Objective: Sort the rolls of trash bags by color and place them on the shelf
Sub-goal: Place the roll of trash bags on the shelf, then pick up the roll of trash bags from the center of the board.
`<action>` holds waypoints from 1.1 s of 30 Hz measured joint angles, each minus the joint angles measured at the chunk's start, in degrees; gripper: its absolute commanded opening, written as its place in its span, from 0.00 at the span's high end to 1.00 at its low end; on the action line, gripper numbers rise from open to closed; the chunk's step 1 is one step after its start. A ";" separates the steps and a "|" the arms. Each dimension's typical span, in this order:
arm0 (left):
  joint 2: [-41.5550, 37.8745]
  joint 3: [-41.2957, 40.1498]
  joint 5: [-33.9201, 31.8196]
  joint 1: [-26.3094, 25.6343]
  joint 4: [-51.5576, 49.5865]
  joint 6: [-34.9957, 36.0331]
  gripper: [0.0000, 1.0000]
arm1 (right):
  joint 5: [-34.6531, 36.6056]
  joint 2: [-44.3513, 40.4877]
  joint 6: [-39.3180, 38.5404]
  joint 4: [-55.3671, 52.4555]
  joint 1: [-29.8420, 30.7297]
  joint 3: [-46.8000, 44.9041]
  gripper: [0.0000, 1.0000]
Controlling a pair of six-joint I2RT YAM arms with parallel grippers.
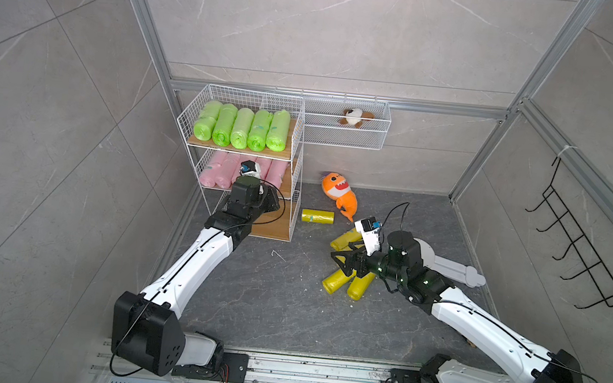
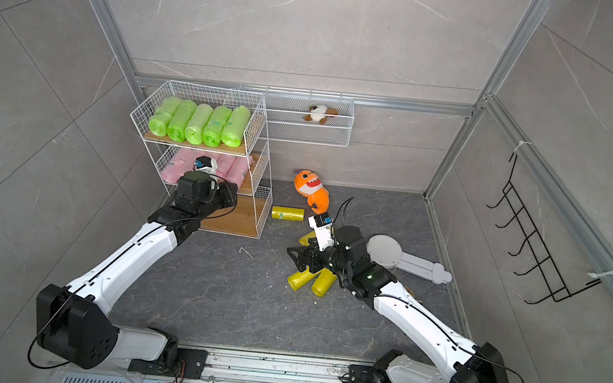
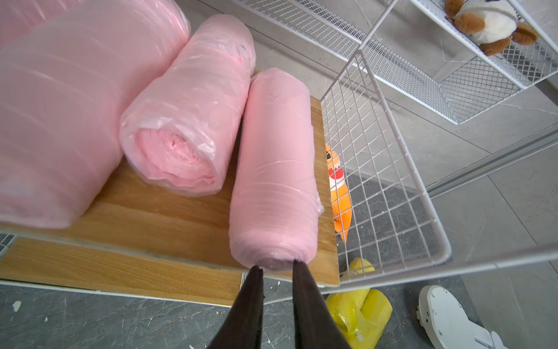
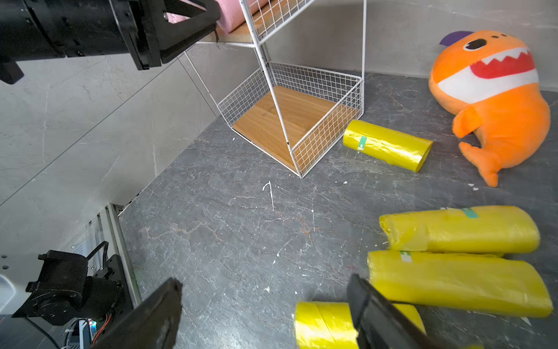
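The shelf [image 1: 192,103] [image 2: 146,96] stands at the back left. Several green rolls [image 1: 242,127] lie on its top board and several pink rolls [image 1: 218,170] on the middle one. My left gripper [image 3: 276,267] reaches into the middle tier, jaws nearly together, tips pressed against the end of the outermost pink roll [image 3: 274,169]. One yellow roll [image 1: 317,216] [image 4: 388,145] lies on the floor beside the shelf. More yellow rolls [image 1: 338,280] [image 4: 459,229] are piled under my right gripper [image 1: 337,264] [image 4: 265,290], which is open just above them.
An orange plush shark [image 1: 339,193] [image 4: 495,99] lies behind the yellow rolls. A white wire basket [image 1: 344,138] on the back wall holds a brown-and-white plush [image 1: 356,117]. A flat white object [image 1: 443,265] lies at the right. A black hook rack [image 1: 576,241] hangs on the right wall.
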 measured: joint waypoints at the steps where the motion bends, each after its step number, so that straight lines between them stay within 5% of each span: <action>1: 0.31 0.31 -0.02 0.02 0.11 0.13 0.72 | 0.04 0.00 -0.02 -0.02 0.00 -0.02 0.10; 10: -7.52 -5.40 0.57 0.24 0.44 0.20 0.47 | 1.75 -0.81 -0.04 -1.49 0.02 -0.81 0.09; 22: -28.70 -26.40 7.98 0.02 0.15 -2.16 0.47 | 10.01 2.86 3.23 -13.60 -1.88 2.12 0.06; 29: -29.35 -43.39 9.60 -9.18 3.23 -5.90 0.47 | 11.52 3.28 6.71 -19.56 -6.75 -0.74 0.05; 33: -26.67 -45.27 8.50 -15.23 7.85 -5.88 0.47 | 9.68 5.31 8.61 -21.16 -11.96 -2.34 0.05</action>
